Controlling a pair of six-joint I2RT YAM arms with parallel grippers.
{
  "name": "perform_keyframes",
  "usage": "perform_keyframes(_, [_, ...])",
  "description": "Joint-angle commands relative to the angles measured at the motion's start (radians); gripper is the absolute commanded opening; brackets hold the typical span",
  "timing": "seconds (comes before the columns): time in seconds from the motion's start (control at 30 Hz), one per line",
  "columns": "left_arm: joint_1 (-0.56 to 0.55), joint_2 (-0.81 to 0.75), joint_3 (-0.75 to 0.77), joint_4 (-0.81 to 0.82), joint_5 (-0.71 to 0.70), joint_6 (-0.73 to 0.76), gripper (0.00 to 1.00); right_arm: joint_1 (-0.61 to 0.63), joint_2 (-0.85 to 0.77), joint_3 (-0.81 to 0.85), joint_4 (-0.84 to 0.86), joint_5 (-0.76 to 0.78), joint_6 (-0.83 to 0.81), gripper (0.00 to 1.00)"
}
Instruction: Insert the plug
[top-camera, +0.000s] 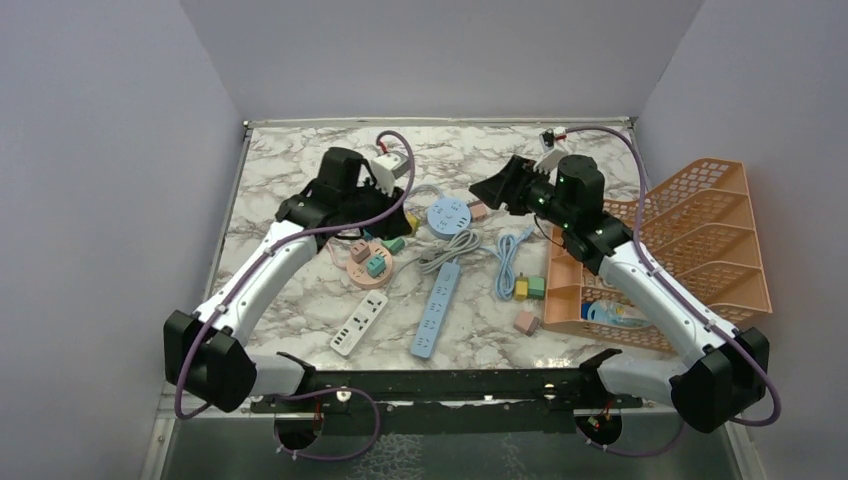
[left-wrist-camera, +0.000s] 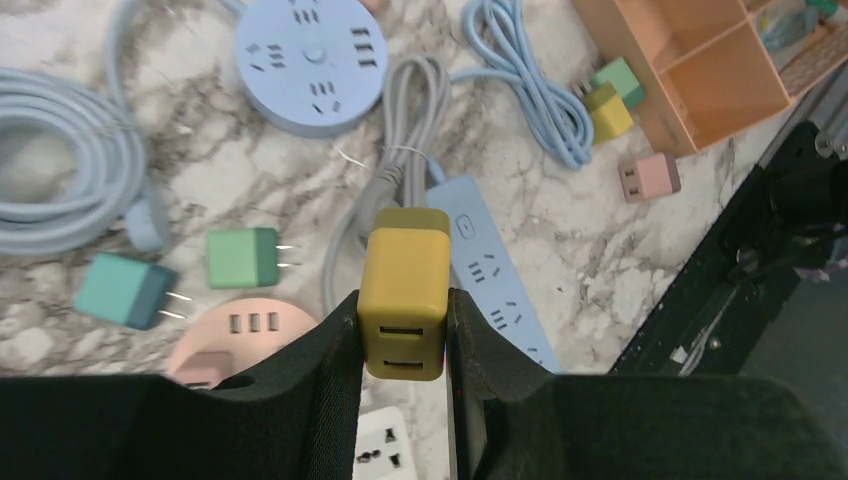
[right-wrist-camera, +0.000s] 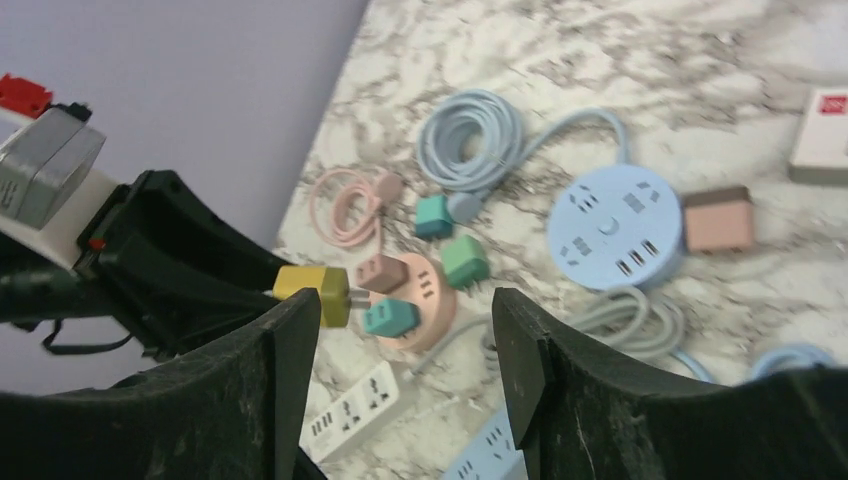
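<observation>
**Marble bench (top-camera: 300, 190), yellow plug (left-wrist-camera: 404, 290) pinched in the left claw (left-wrist-camera: 403, 335)**

Grey walls close round a veined bench strewn with chargers, cables and power strips. What matters for the next move is how the yellow plug lies to the pink round strip (left-wrist-camera: 225, 335). It hangs in the air just beside that strip, on the side toward the long blue strip (left-wrist-camera: 490, 270). Its long axis runs along the claw's own reach, with the USB end facing back toward the wrist. The right wrist view shows the prongs pointing toward the pink round strip.

The left claw is narrow and clamped on the plug's two flat sides, with nothing else touching it. The left arm is much the nearer to the pink round strip. The right claw (right-wrist-camera: 405, 310) stands wide and empty, well apart on the strip's far right side.

Which socket is meant I cannot tell. For the pink round strip, the prongs would have to tip downward onto a free face.
</observation>
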Motion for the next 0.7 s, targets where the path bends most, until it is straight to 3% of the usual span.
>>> perform_keyframes(0.0, [-0.133,0.101,0.023,-0.078,-0.069,-0.15,0.0,-0.004,0.021,-0.027,-0.167,0.133,-0.051,0.63])
perform_keyframes(0.3, [-0.316,0.259,0.051,-0.131,-0.167,-0.325,0.0,-0.004,0.039,-0.11,-0.272,0.272,0.025,0.61])
perform_keyframes(0.47, [-0.34,0.337,0.076,-0.2,-0.241,-0.358,0.0,-0.004,0.061,-0.113,-0.317,0.303,0.034,0.61])
perform_keyframes(0.67, [-0.347,0.407,0.117,-0.24,-0.224,-0.391,0.0,-0.004,0.057,-0.139,-0.322,0.304,0.041,0.61])
